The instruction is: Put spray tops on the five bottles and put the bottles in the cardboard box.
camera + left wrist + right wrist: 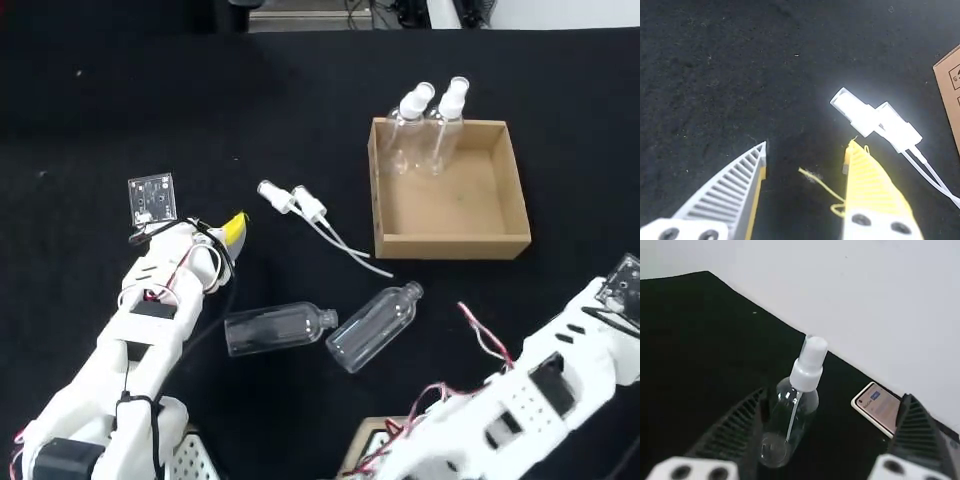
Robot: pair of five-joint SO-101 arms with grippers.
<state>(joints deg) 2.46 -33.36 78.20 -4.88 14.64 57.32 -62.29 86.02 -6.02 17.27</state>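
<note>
Black worktop point(300, 100) — the left hand point(807, 146) hangs partly open, empty, just beside two touching spray tops point(860, 114); gripping one could drag its neighbour by the tubes. The right hand point(832, 396) gapes empty too. Two uncapped bottles point(280, 328) lie near the cardboard box point(450, 245).
</note>
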